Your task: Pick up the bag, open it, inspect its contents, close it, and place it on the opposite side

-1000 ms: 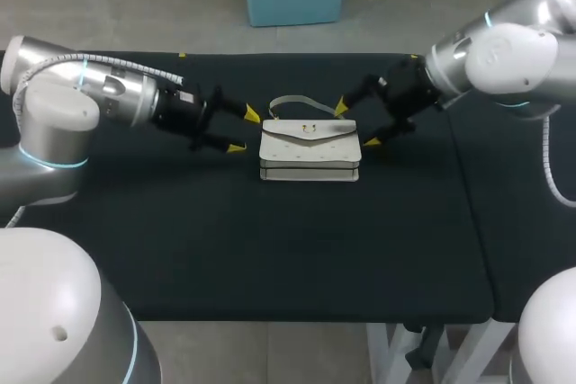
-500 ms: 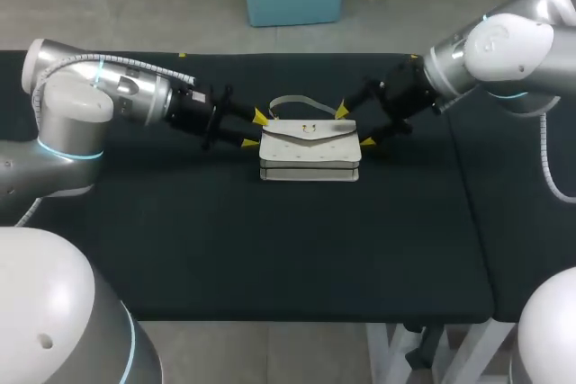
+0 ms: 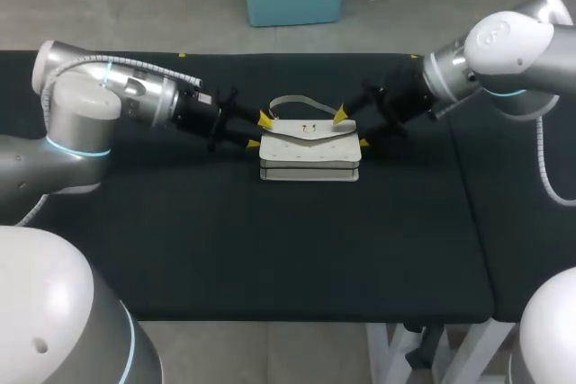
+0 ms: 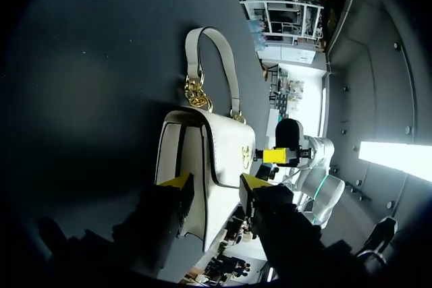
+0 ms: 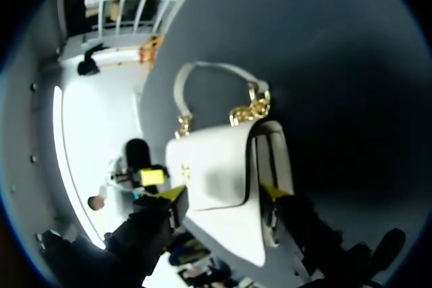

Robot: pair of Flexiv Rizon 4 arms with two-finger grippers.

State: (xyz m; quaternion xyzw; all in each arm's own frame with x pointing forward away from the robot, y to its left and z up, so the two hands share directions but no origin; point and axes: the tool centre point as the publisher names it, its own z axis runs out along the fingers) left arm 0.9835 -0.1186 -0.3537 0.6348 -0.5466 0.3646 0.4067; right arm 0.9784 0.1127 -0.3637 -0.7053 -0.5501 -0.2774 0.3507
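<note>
A white handbag [image 3: 310, 150] lies flat on the black table [image 3: 270, 249], at the middle and towards the far edge. Its flap [image 3: 326, 133] is down over the front, with a small gold clasp [image 3: 310, 129] at its centre, so whatever is inside is hidden. Its handle [image 3: 290, 101] lies on the table on the far side, joined to the body by gold chain links [image 4: 196, 92].

The left gripper [image 3: 259, 131] is at the bag's left end and the right gripper [image 3: 352, 129] at its right end. Each has its yellow tips apart. In the left wrist view the bag's end panel [image 4: 182, 160] sits between the spread fingers of that gripper [image 4: 216, 185]. The right wrist view shows the same at the other end [image 5: 266, 160], inside its own gripper [image 5: 225, 193]. Whether any fingertip presses the leather is hard to make out. The near ends of the bag show between the dark finger bodies in both wrist views.
</note>
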